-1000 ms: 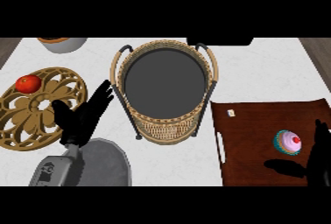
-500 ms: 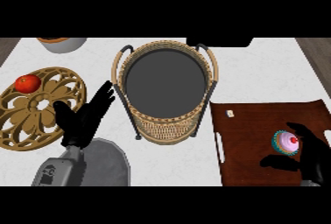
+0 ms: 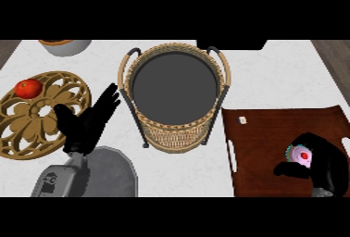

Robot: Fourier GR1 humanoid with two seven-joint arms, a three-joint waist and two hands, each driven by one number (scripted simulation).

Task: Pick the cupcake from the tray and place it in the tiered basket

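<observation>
The pink-frosted cupcake [image 3: 299, 155] sits on the dark brown rectangular tray [image 3: 273, 125], near its middle, on the white surface [image 3: 280, 69]. The right hand [image 3: 333, 167] curls its fingers [image 3: 318, 141] over the cupcake's top and far side, with the thumb just below it. The left hand [image 3: 82, 132] rests with fingers spread, beside the woven wicker tiered basket [image 3: 179, 135].

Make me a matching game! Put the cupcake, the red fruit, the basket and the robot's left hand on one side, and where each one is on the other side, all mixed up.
Things
1. cupcake
2. red fruit
3. tiered basket
4. left hand

Places
A. on the golden cut-out plate
B. open, fingers up, just left of the tiered basket
C. on the brown tray
D. in the middle of the white counter

Pairs: 1-C, 2-A, 3-D, 4-B
</observation>
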